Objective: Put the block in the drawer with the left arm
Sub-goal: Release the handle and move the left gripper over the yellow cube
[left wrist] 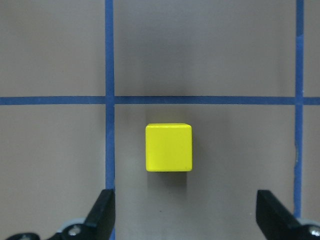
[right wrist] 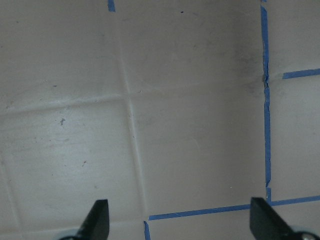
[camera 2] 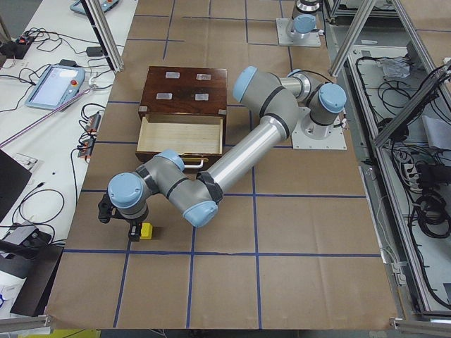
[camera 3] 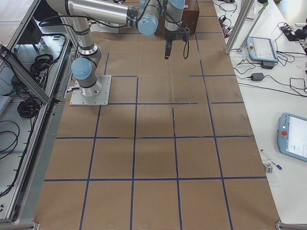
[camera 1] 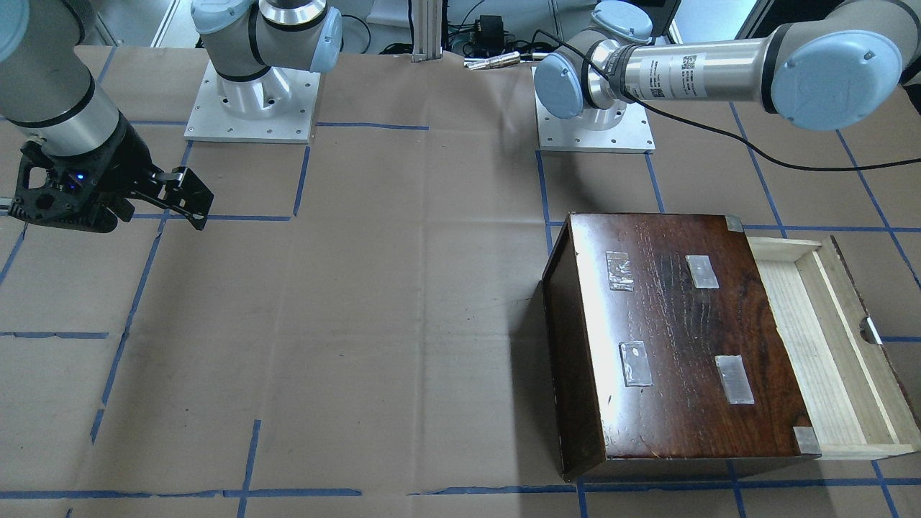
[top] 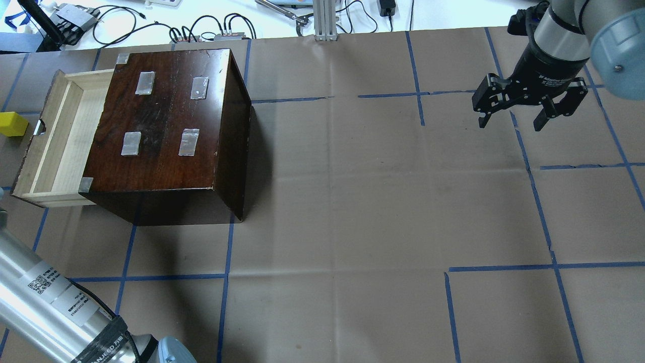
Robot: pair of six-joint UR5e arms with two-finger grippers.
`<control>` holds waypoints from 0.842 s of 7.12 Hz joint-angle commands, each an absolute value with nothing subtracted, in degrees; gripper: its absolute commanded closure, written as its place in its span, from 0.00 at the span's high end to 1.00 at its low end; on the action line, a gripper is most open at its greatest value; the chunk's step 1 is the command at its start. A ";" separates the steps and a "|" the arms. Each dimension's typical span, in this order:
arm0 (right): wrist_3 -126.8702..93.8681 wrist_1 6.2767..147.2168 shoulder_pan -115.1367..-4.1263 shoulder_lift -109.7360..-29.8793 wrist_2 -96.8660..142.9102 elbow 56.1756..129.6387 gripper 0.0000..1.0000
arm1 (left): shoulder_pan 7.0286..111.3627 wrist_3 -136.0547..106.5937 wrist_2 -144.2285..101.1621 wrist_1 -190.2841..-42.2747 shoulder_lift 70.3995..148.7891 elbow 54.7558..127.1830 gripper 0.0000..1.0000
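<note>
The yellow block (left wrist: pixel 168 147) lies on the brown paper, by the crossing of two blue tape lines. It also shows at the overhead view's left edge (top: pixel 12 124), just outside the drawer front. My left gripper (left wrist: pixel 185 220) is open and hovers above the block, empty; in the exterior left view (camera 2: pixel 121 227) it sits right beside the block (camera 2: pixel 146 231). The drawer (top: pixel 55 146) is pulled out of the dark-brown box (top: pixel 166 121) and is empty. My right gripper (top: pixel 511 121) is open and empty, far off on the other side.
The left arm (camera 1: pixel 691 68) with its black cable stretches past the box (camera 1: pixel 683 331) and the drawer (camera 1: pixel 827 345). Cables and devices (top: pixel 211 30) line the far table edge. An aluminium post (top: pixel 325 20) stands there. Teach pendant (camera 2: pixel 53 84) lies on the side bench.
</note>
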State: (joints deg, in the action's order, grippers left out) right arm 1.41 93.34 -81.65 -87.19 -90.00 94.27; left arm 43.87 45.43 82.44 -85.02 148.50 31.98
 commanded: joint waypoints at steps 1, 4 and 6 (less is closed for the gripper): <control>1.41 93.34 -81.65 -87.19 -90.00 94.22 1.00 | 43.86 45.44 82.35 -84.29 152.21 30.94 0.99; 1.41 93.34 -81.65 -87.19 -90.00 94.22 1.00 | 44.03 45.53 82.35 -83.24 154.77 30.59 0.99; 1.41 93.34 -81.65 -87.19 -90.00 94.31 1.00 | 44.21 45.35 82.35 -82.71 155.82 30.59 0.99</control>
State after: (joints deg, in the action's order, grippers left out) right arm 1.41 93.34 -81.65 -87.19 -90.00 94.28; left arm 44.10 45.41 82.33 -83.16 155.06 30.63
